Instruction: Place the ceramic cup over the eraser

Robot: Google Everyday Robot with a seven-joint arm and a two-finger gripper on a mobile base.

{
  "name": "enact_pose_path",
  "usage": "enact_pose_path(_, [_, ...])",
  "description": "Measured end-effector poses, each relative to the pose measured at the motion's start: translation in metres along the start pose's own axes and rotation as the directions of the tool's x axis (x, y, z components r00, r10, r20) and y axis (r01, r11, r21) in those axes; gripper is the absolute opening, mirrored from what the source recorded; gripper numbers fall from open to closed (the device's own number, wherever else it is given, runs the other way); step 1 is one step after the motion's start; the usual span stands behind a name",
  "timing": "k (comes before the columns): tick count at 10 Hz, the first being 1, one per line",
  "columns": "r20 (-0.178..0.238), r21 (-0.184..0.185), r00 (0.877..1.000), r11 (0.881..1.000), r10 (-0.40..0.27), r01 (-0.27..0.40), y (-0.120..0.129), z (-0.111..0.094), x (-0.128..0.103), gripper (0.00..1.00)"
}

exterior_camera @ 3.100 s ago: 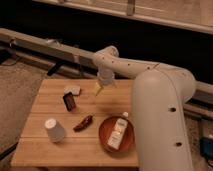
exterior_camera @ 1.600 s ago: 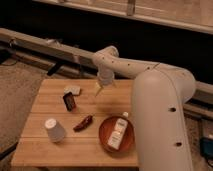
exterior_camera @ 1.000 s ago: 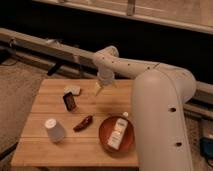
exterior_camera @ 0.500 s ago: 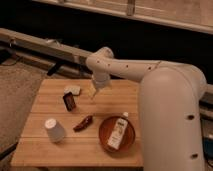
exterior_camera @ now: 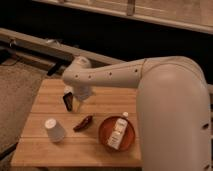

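Note:
The ceramic cup (exterior_camera: pixel 54 130) is small, white and tapered; it stands upside down near the front left of the wooden table (exterior_camera: pixel 45 155). The eraser (exterior_camera: pixel 67 101) is a small dark block with a lighter edge, lying at the table's middle left. My gripper (exterior_camera: pixel 76 99) hangs from the white arm (exterior_camera: pixel 107 76) right beside the eraser, on its right, well above the table. The gripper is well away from the cup.
A dark red chili pepper (exterior_camera: pixel 83 122) lies between the cup and a brown bowl (exterior_camera: pixel 103 135). The bowl holds a white labelled bottle (exterior_camera: pixel 118 132). My big white arm body fills the right side. A rail runs behind the table.
The arm has swung left, bringing the gripper from the table's back middle to just beside the eraser. The cup, eraser, pepper and bowl have not moved.

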Motion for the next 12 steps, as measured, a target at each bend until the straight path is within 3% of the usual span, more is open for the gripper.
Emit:
enact_pose_path(3, [-0.015,0.054,0.991,0.989,-0.136,0.137,-0.045,-0.015,0.007,0.80])
enact_pose_path(6, [-0.019,0.069,0.972,0.969,-0.235,0.235,-0.077,-0.021,0.005,0.80])
enact_pose_path(10, [-0.039,0.048,0.919,0.918,-0.392,0.394,-0.142,-0.023,0.007,0.80])
enact_pose_path(12, [-0.051,0.043,0.884,0.884,-0.464,0.466,-0.162,-0.020,0.011,0.80])
